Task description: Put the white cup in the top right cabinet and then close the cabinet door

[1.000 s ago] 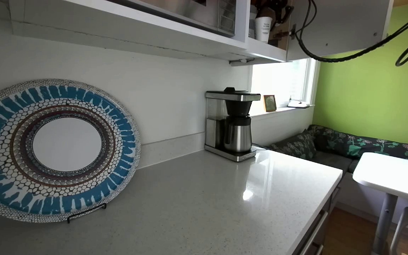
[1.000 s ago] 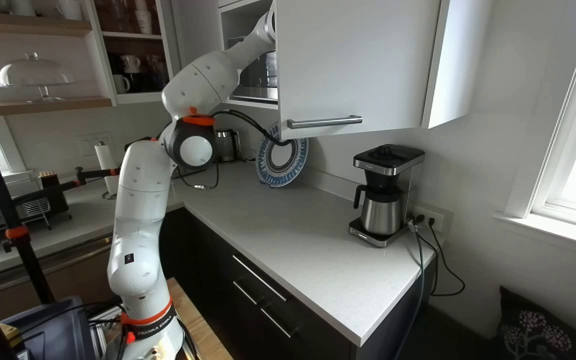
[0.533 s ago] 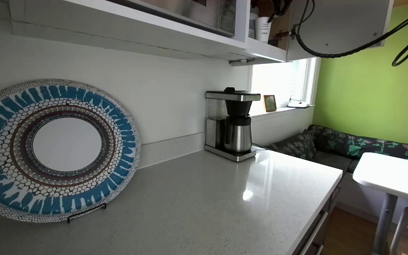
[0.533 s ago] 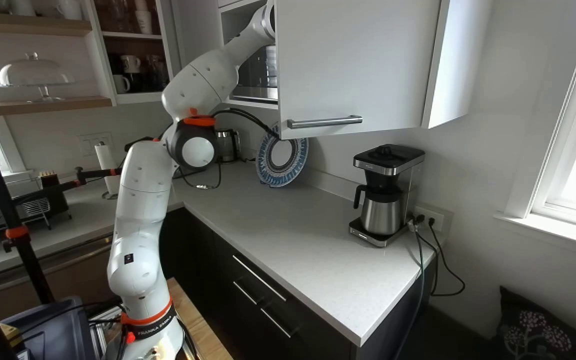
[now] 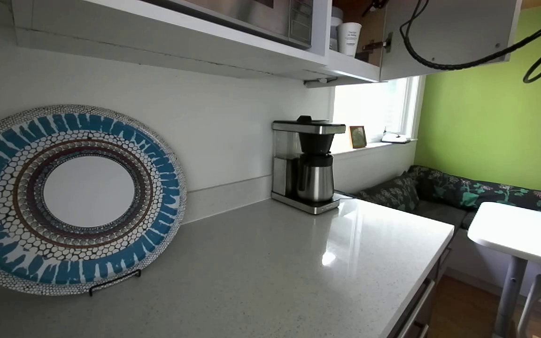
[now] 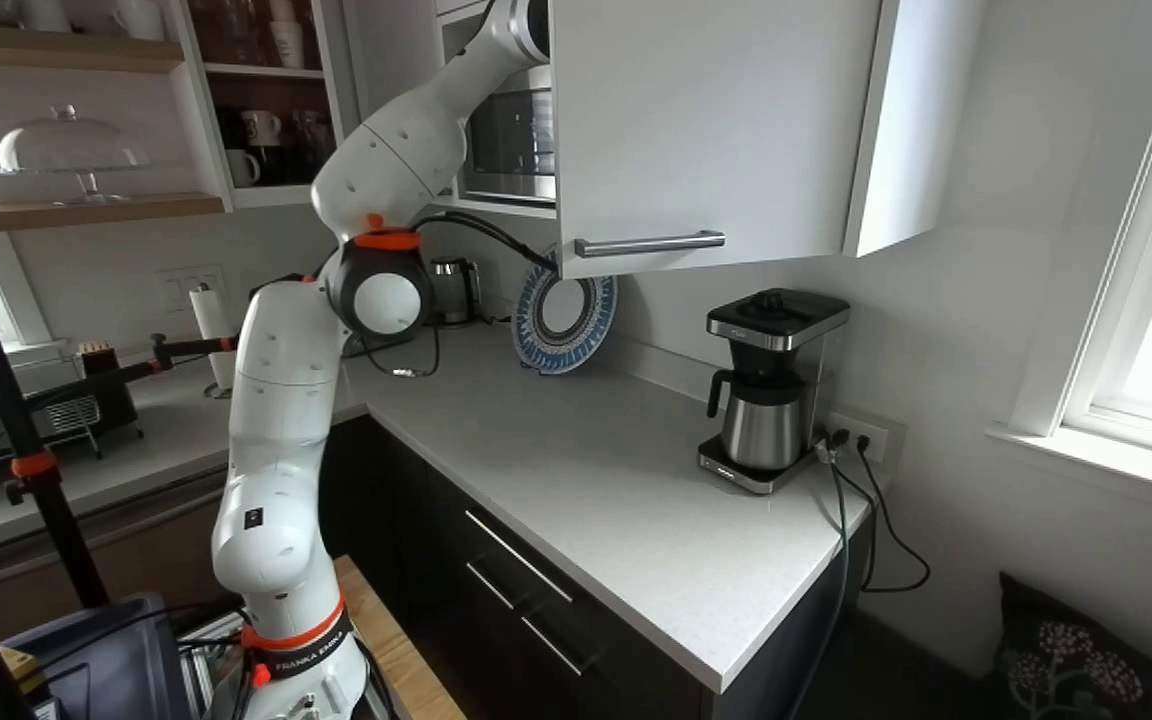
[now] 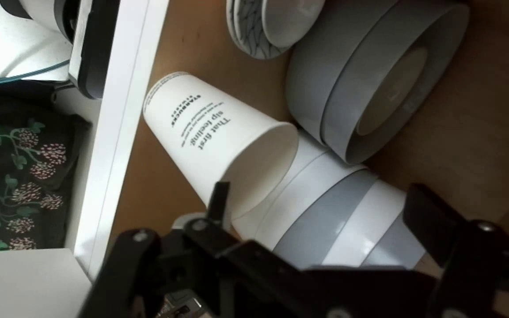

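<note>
The white cup stands upright, printed with small dark lettering, on the wooden floor of the top right cabinet, near its front edge; an exterior view shows the same cup. My gripper is open above it, the fingers wide apart and gripping nothing. One fingertip overlaps the cup's rim in the wrist view. In an exterior view only a dark bit of the hand shows, above the cup and apart from it. The cabinet door is swung wide open and hides the hand in the other exterior view.
Banded grey-white stacked ware stands beside the cup, with grey bowls and small patterned bowls nearby. A coffee maker sits on the counter below. My cable hangs across the door's inner face.
My hand has drawn up and away from the cup. Its jaws have widened slightly. The cup and the door have stayed in place.
</note>
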You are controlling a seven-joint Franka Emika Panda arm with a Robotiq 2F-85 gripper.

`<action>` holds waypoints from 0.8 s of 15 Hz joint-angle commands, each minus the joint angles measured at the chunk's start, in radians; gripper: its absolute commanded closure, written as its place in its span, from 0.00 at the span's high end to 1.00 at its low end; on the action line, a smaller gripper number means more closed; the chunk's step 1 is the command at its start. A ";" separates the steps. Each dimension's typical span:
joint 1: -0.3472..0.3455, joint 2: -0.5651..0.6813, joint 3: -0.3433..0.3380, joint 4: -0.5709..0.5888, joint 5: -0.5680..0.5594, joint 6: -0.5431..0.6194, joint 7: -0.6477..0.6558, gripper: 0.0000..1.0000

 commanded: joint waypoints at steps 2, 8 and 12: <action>-0.020 -0.043 0.015 -0.022 0.052 -0.044 -0.082 1.00; -0.006 -0.118 0.017 -0.054 0.037 -0.139 -0.179 1.00; -0.003 -0.163 0.016 -0.068 0.020 -0.187 -0.287 1.00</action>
